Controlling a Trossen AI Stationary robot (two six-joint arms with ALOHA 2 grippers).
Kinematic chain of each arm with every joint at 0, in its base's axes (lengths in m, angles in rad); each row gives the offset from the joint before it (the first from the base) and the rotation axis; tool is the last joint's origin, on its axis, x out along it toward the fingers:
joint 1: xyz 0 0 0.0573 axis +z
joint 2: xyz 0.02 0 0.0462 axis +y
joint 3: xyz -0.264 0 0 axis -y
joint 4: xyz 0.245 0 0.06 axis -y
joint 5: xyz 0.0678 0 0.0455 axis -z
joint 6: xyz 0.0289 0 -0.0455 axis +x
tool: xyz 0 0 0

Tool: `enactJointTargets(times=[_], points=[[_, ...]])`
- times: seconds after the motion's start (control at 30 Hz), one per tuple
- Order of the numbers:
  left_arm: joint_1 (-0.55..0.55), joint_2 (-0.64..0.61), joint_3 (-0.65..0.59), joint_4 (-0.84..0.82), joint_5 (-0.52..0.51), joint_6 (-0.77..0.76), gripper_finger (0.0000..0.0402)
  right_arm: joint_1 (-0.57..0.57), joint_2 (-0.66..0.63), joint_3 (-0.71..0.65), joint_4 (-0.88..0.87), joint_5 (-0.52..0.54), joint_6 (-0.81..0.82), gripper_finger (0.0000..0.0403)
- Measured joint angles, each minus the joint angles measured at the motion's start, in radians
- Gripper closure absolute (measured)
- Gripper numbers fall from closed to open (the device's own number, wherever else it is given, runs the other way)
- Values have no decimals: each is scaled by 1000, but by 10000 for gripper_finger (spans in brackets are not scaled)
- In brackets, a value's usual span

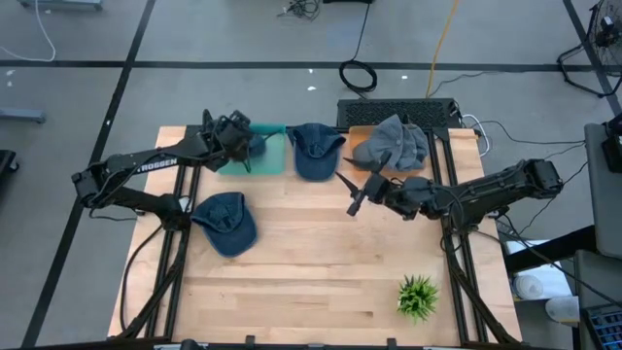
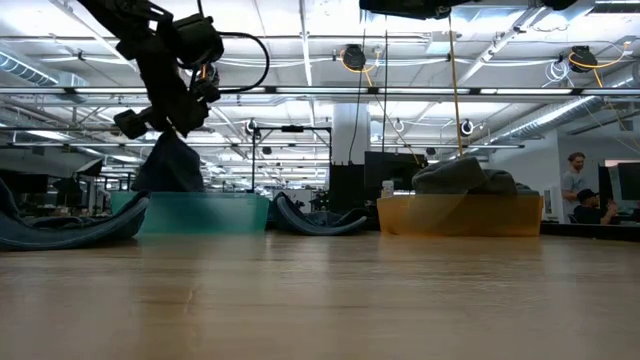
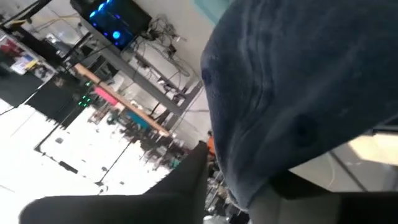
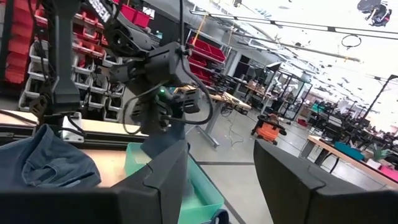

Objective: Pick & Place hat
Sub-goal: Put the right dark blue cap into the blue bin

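High view shows "TROSSEN" lettering on the left arm [image 1: 160, 165].

Your two arms [image 1: 146, 167] are dark, jointed tubes; the left one carries white "TROSSEN" lettering, and black cables [image 2: 240, 60] loop at its wrist.

My left claw [image 1: 251, 148] hangs over the left bin [image 1: 277, 158] at the table's [image 1: 311, 282] far edge, a hat [image 2: 170, 165] dangling from it. A second hat [image 1: 315, 149] lies between that bin and the right bin [image 1: 358, 136], which holds a third [image 1: 394, 143]. A fourth [image 1: 225, 222] lies left of centre. My right claw [image 1: 356, 202] hovers mid-table; a plant [image 1: 418, 297] stands near right.
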Motion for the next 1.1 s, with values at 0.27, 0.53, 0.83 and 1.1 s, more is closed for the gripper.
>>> enactJointTargets(times=[0.27,0.53,0.83,1.1], points=[[-40,0,0,-128,-2,-239,219,-4,0,0,0,0,-2,225],[-141,0,0,-252,-24,-542,117,-5,0,0,0,0,-2,229],[-236,0,3,-404,49,-1082,25,-4,0,0,-1,0,-2,226],[-279,1,145,-542,42,-1580,22,-4,0,0,-18,2,33,230]])
